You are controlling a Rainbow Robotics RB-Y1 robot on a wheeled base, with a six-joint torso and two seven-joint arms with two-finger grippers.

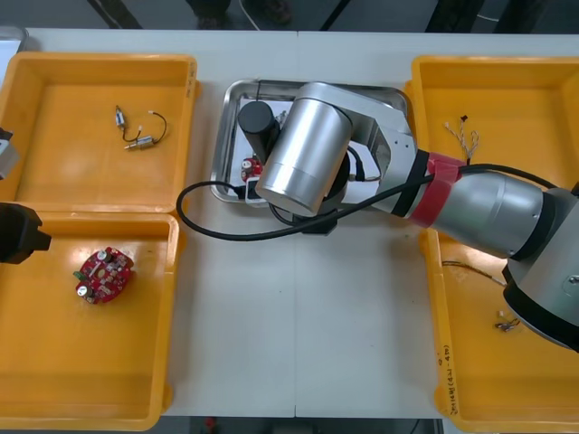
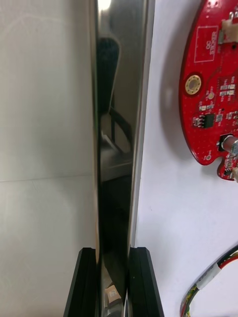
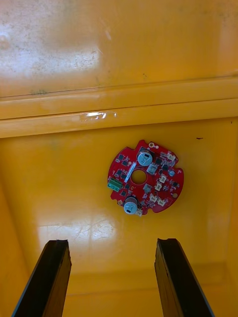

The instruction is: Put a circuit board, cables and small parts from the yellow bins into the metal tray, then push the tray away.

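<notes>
Right arm (image 1: 308, 149) overhangs the metal tray (image 1: 226, 136) (left yellow bins (image 1: 81, 81) unobstructed).

yellow bins (image 1: 54, 90) (image 1: 90, 362) (image 1: 507, 99) (image 1: 479, 362) 4 | metal tray (image 1: 226, 136) 1 | circuit boards (image 1: 103, 275) (image 1: 250, 169) 2

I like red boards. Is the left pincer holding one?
No, the left pincer stands open; the circuit board lies loose in the yellow bin.

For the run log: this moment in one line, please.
right tool: shut on metal tray rim | in tray: circuit board, cable | left tool: open above second circuit board in near left yellow bin
</notes>
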